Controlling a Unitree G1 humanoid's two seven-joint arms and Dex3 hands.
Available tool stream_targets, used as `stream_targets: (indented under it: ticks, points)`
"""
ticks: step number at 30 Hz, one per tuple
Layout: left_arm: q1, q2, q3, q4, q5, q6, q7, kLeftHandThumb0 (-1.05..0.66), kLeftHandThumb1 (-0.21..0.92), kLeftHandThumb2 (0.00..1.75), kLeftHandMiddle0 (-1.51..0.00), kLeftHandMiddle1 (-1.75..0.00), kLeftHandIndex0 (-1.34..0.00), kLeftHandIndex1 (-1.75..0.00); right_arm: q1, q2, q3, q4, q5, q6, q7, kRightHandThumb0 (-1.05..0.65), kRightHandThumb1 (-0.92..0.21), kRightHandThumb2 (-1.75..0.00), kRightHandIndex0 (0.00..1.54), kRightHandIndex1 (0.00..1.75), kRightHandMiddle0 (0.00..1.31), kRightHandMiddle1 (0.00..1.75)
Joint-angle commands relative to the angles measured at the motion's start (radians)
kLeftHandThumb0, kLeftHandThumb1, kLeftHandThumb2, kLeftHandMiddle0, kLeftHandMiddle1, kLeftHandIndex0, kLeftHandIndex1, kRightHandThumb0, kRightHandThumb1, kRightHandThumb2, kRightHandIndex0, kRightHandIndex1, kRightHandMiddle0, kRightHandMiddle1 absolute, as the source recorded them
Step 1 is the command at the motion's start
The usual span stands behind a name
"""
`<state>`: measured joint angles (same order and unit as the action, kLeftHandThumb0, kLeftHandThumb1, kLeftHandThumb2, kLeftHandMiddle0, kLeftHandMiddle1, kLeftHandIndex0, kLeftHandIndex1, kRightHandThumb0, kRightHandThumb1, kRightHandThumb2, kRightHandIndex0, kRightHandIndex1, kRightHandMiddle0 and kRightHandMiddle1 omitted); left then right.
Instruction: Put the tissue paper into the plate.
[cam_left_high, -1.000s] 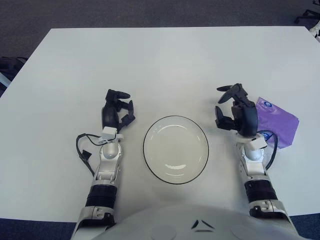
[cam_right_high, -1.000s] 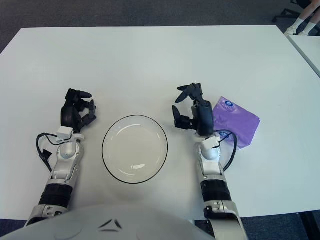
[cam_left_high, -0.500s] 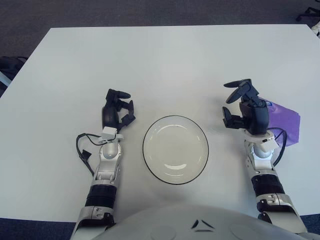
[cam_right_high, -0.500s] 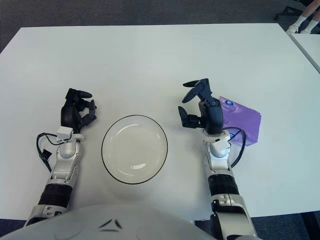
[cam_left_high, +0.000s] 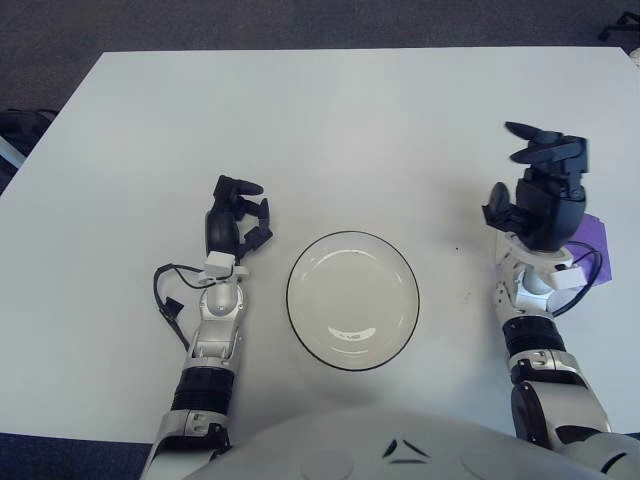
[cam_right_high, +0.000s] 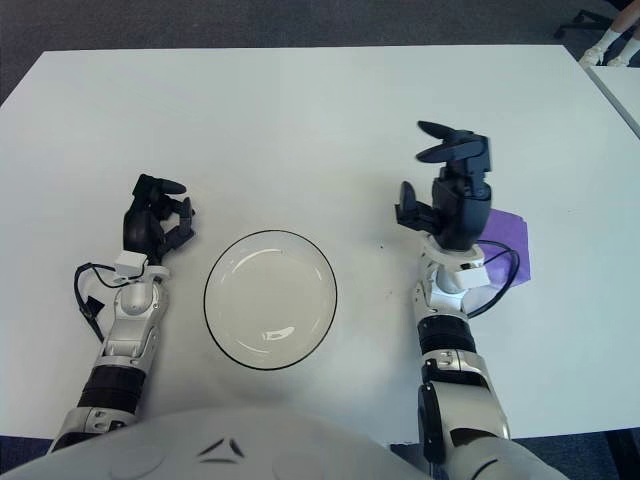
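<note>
A clear glass plate (cam_left_high: 352, 299) with a dark rim sits on the white table near its front edge, between my two hands. The tissue paper is a purple packet (cam_right_high: 508, 236) lying flat to the right of the plate; my right hand hides most of it. My right hand (cam_left_high: 538, 193) is raised over the packet's left part, fingers spread, holding nothing. My left hand (cam_left_high: 235, 217) shows left of the plate with its fingers curled, empty.
The white table (cam_left_high: 330, 130) stretches wide behind the plate. A black cable (cam_left_high: 168, 300) loops beside my left forearm. Dark carpet surrounds the table.
My right hand has moved right and risen, from beside the plate to above the purple packet, now covering more of it. The left hand and the plate have stayed still.
</note>
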<state>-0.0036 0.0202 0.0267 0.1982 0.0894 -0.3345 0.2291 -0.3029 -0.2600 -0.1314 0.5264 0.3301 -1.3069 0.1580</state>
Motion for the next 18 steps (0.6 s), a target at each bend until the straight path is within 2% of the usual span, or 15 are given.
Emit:
stream_targets:
  ticks: [1,4,7,8,9,11,15,18]
  points:
    - [0.109,-0.032,-0.026,0.174,0.023,0.054,-0.001,-0.38,0.68,0.86,-0.54,-1.74,-0.34,-1.75,-0.05,-0.051,-0.033,0.009,0.078,-0.01,0.036,-0.81,-0.59,-0.86,0.0,0.55,0.0,1.12]
    - [0.108,-0.031,-0.029,0.173,0.031,0.051,0.004,-0.38,0.68,0.86,-0.54,-1.75,-0.34,-1.75,-0.091,-0.068,-0.072,0.035,0.089,-0.02,0.039,-0.82,-0.53,-0.86,0.0,0.3,0.0,0.81]
    - [0.107,-0.032,-0.029,0.173,0.032,0.05,0.006,-0.38,0.69,0.85,-0.54,-1.75,-0.33,-1.75,-0.063,-0.095,-0.108,0.008,0.098,-0.028,0.043,-0.82,-0.51,-0.87,0.0,0.12,0.0,0.55]
    - [0.107,-0.033,-0.029,0.173,0.032,0.049,0.007,-0.38,0.69,0.85,-0.54,-1.75,-0.33,-1.75,-0.059,-0.1,-0.116,0.006,0.1,-0.029,0.046,-0.82,-0.51,-0.87,0.0,0.08,0.0,0.44]
    - [0.106,-0.034,-0.03,0.172,0.034,0.049,0.009,-0.38,0.69,0.85,-0.54,-1.75,-0.33,-1.75,-0.056,-0.116,-0.125,0.009,0.106,-0.025,0.054,-0.82,-0.51,-0.87,0.0,0.06,0.0,0.4]
    - [0.106,-0.034,-0.03,0.171,0.034,0.049,0.01,-0.38,0.69,0.85,-0.54,-1.75,-0.33,-1.75,-0.05,-0.151,-0.145,0.017,0.089,-0.017,0.069,-0.82,-0.54,-0.85,0.0,0.02,0.0,0.17]
    - [0.107,-0.037,-0.031,0.164,0.036,0.05,0.014,-0.38,0.69,0.85,-0.55,-1.75,-0.33,-1.75,-0.053,-0.203,-0.194,0.018,0.028,0.02,0.072,-0.83,-0.6,-0.79,0.0,0.01,0.0,0.04]
    - [0.109,-0.04,-0.034,0.158,0.037,0.05,0.016,-0.38,0.69,0.85,-0.55,-1.75,-0.33,-1.75,-0.009,-0.268,-0.283,0.035,-0.07,0.079,0.038,-0.88,-0.71,-0.69,0.0,0.0,0.0,0.01]
